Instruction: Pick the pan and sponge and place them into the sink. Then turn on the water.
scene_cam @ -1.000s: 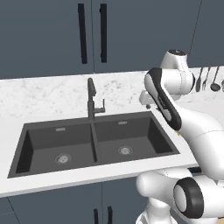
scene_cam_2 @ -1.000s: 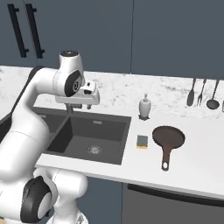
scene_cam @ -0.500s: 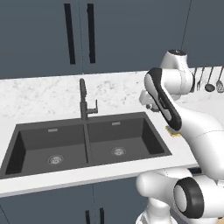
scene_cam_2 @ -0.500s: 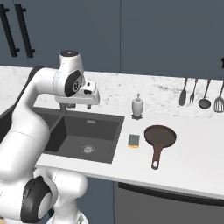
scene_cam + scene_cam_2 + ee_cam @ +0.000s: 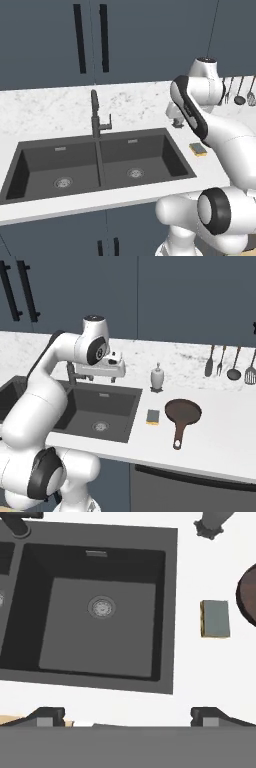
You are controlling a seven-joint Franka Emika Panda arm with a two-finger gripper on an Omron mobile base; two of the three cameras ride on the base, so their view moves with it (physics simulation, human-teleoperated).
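The dark grey sink [image 5: 45, 165] [image 5: 85, 406] [image 5: 100, 637] has two empty basins, and I see no water under its slim faucet [image 5: 94, 112]. On the counter right of the sink lies the yellow and blue-grey sponge [image 5: 153, 416] [image 5: 198, 149] [image 5: 215, 618]. Beside it rests the reddish-brown pan [image 5: 183, 412] [image 5: 248, 594], its handle toward the counter's front. My gripper [image 5: 127, 717] [image 5: 100, 375] hangs open and empty high over the right basin, left of the sponge.
A white soap dispenser [image 5: 157, 377] [image 5: 212, 522] stands behind the sponge by the wall. Metal ladles and spatulas [image 5: 230, 363] [image 5: 240, 92] hang at the far right. Dark cabinet doors [image 5: 90, 37] rise above the counter.
The whole scene has slid a little to the left in both base views, so the cameras have moved right. The arm has shifted a little to the right and the gripper stays open.
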